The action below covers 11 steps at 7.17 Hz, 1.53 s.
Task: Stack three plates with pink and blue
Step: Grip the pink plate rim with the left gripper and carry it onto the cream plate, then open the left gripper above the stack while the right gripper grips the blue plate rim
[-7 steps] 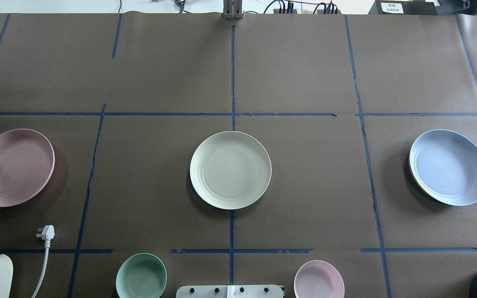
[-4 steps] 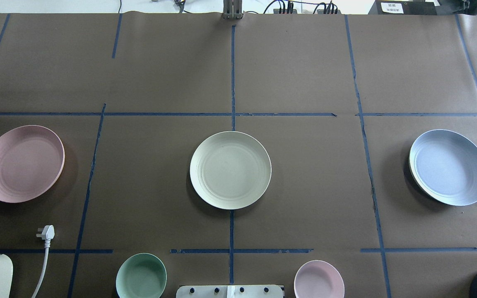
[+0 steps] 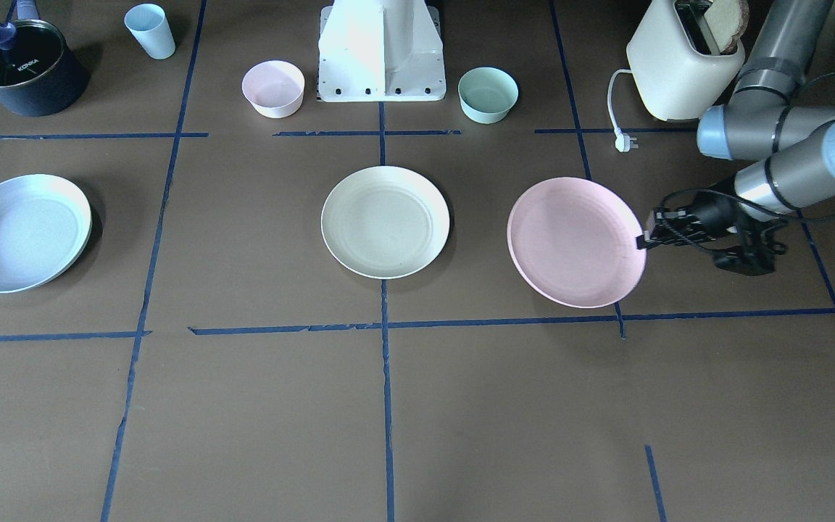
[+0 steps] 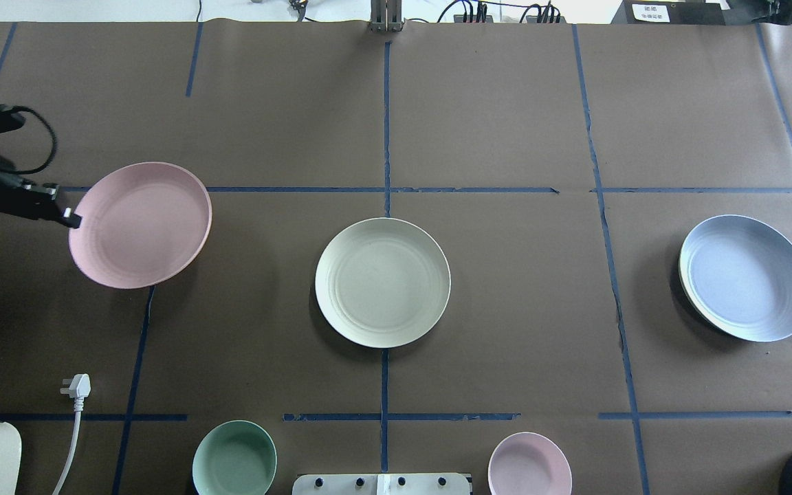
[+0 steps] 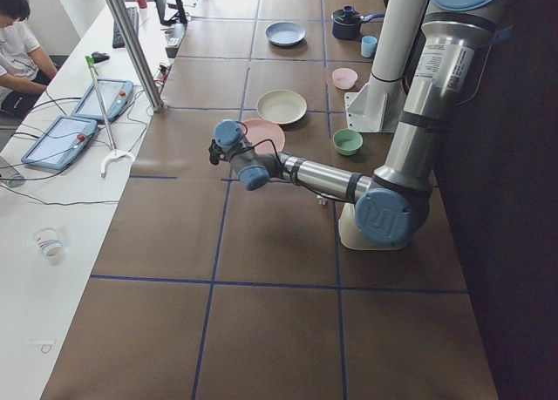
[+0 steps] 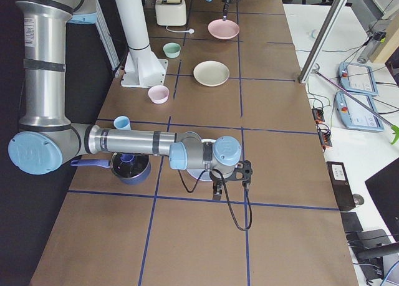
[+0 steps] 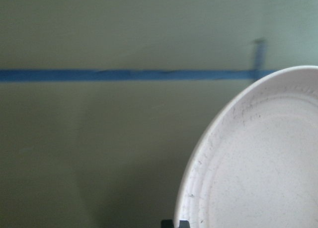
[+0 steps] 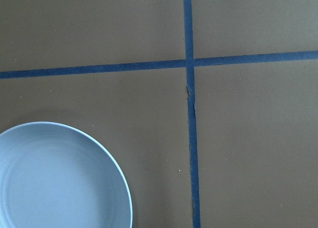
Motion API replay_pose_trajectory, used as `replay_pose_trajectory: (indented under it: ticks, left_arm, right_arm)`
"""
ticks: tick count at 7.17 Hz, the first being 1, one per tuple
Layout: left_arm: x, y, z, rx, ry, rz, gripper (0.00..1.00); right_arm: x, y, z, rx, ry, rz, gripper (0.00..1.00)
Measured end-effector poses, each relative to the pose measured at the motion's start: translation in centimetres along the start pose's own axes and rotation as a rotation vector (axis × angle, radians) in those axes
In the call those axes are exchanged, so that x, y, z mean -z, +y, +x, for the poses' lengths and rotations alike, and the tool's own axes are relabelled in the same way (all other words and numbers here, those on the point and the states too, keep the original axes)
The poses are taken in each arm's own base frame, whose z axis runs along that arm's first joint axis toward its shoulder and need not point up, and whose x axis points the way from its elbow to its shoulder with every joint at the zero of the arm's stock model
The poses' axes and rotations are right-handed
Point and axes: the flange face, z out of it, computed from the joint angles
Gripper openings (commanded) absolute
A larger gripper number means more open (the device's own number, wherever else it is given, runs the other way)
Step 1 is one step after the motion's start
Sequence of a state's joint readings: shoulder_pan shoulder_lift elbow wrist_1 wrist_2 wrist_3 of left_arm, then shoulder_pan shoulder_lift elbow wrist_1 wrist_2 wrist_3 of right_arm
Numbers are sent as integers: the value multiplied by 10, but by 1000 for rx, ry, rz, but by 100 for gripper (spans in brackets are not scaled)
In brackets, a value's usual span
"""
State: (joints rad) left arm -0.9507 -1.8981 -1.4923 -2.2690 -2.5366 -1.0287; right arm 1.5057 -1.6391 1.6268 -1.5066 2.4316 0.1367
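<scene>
Left gripper point(image 4: 70, 220) clamps its jaws on the left rim of the pale pink round matte plate point(image 4: 140, 225), at the left middle of the overhead view. That plate is raised off the brown paper point(image 4: 506, 124), with its shadow beneath and faint concentric rings inside. Well apart to its right, the cream-white round matte plate point(image 4: 382, 282) lies at frame centre and the pale blue round matte plate point(image 4: 746, 277) at far right. Right gripper point(image 6: 216, 191) is near the blue one; it is open.
</scene>
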Motion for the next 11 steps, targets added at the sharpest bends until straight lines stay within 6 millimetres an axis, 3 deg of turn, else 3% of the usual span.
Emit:
replay_pose_trajectory:
  ticks: [1, 2, 3, 4, 6, 7, 9, 11]
  left_arm:
    - [-40, 4, 77, -9, 30, -27, 0]
    - [-81, 18, 134, -24, 36, -24, 7]
    - [-112, 35, 166, -42, 32, -13, 51]
    - [-129, 46, 181, -55, 30, -7, 100]
    - [-133, 58, 192, -76, 42, 2, 100]
    - [-121, 58, 188, -81, 48, 18, 100]
    - [-88, 43, 167, -66, 42, 69, 100]
    - [-77, 37, 154, -51, 32, 92, 100]
  right_arm:
    - [1, -1, -2, 4, -1, 4, 100]
    - [3, -1, -4, 21, -4, 17, 100]
    - [3, -1, -3, 45, -8, 37, 100]
    - [0, 0, -2, 59, -12, 47, 100]
    - [-3, 1, -4, 71, -51, 44, 100]
    - [-9, 1, -12, 93, -66, 36, 100]
    - [-44, 10, -42, 136, -77, -3, 100]
    - [-79, 32, -49, 127, -78, -16, 100]
